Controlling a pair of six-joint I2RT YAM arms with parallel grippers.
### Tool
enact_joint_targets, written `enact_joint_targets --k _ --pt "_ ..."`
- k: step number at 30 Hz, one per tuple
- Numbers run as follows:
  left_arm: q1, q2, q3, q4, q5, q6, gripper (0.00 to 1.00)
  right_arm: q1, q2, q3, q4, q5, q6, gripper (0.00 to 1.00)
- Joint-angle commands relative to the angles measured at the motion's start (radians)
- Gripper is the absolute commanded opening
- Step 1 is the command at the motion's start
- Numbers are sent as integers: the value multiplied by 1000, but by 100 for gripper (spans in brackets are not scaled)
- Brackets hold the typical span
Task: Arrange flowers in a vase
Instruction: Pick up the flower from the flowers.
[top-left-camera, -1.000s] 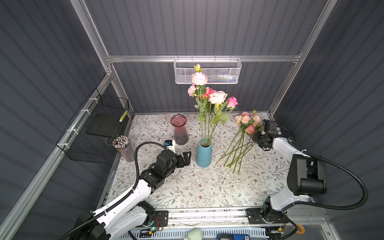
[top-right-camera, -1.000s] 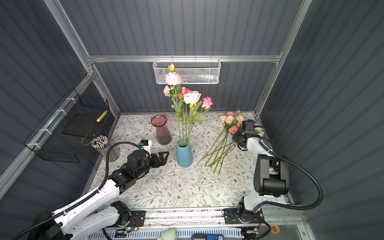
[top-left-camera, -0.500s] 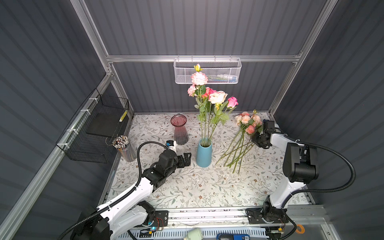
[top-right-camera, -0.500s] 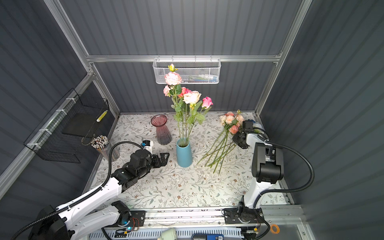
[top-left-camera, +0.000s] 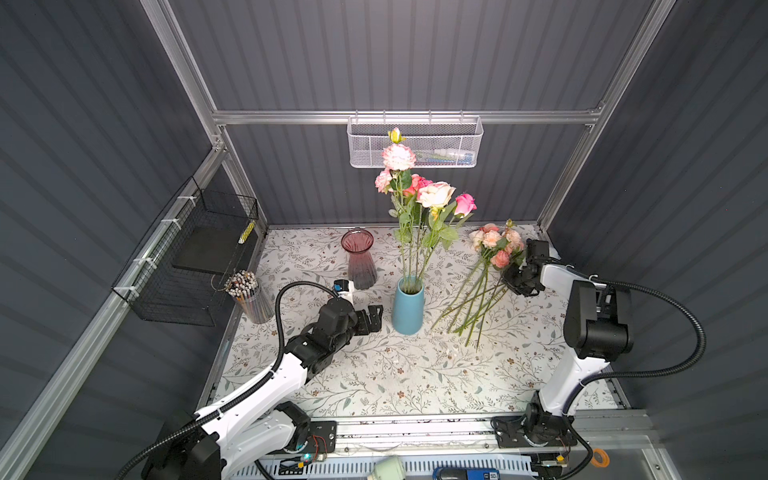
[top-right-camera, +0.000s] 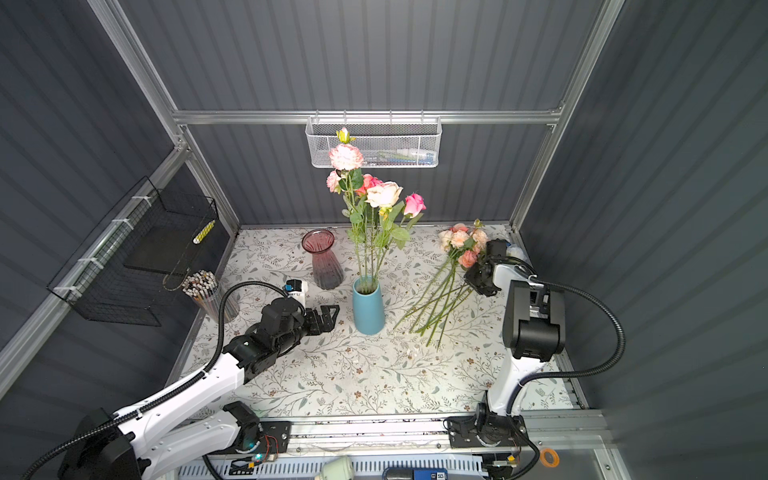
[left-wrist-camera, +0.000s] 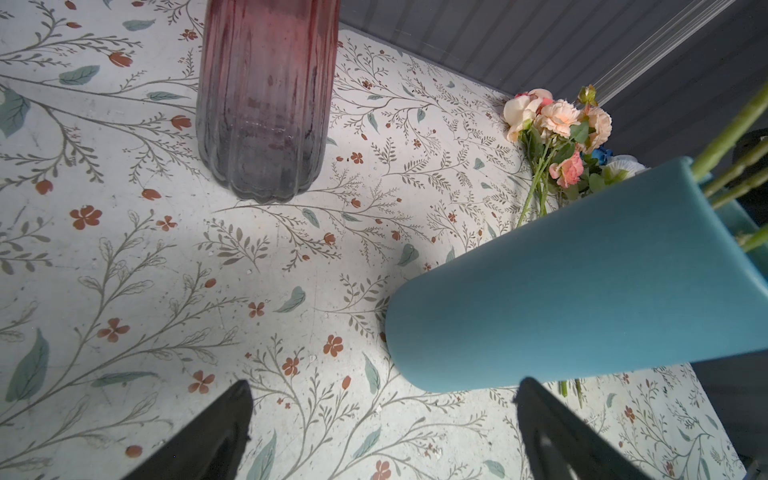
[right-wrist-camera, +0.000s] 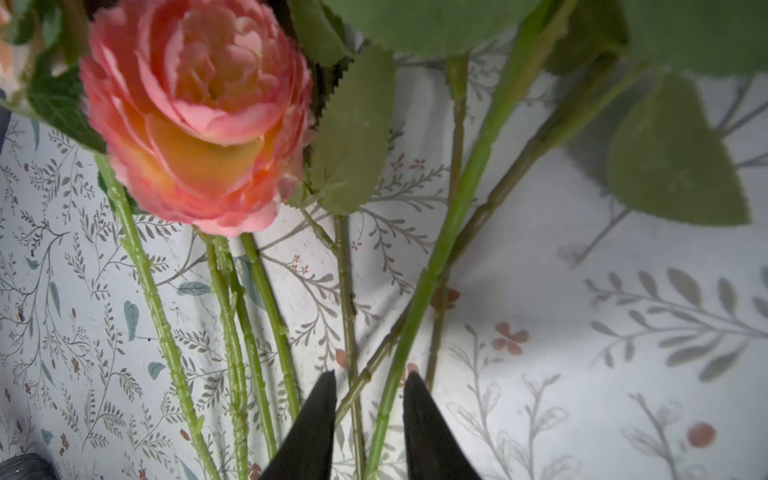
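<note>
**Stem pick-up beside a half-filled vase**

Nearest you, the left gripper (top-left-camera: 374, 319) lies low over the floral worktop (top-left-camera: 395, 374). Its jaws are spread wide and empty, just beside the foot of the blue vase (top-left-camera: 407, 305). It is probably placed there to steady the vase when a stem goes in. The vase stands upright and carries about half a dozen flowers (top-left-camera: 419, 199) on tall green stems: a frilly pink-and-white bloom near the top, a cream rose, deep pink roses and a yellow bud.

Farther back on your right, the loose flowers (top-left-camera: 478, 291) lie fanned on the worktop. Their cut ends point toward the front, and their peach and pink heads bunch toward the back wall. Your right gripper (right-wrist-camera: 371, 376) stands narrow astride two crossing stems, below a coral-pink bloom (right-wrist-camera: 195, 120). Whether its pads press a stem cannot be told. A hold on bare stem, clear of the leaves, would spare the petals.

At the back, the empty pink glass vase (top-left-camera: 359, 259) stands apart.
</note>
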Motion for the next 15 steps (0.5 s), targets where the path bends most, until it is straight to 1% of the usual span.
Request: enact_joint_targets --k 1,2,4,7,14,15 --pt "5 4 30 -8 -3 20 99 -3 8 7 -35 -22 10 31" --pt "5 2 26 -6 -7 20 99 -3 13 7 -35 -16 10 31" --pt "5 -5 17 0 -13 16 100 -5 22 6 -31 -19 12 27" --pt "5 -8 14 0 -12 16 99 -5 29 7 -28 -18 16 27" --pt "5 -7 14 -2 -20 23 100 -4 35 2 -16 -28 10 17" --pt "5 -7 14 -2 -21 22 100 -4 32 -1 -13 -28 9 17"
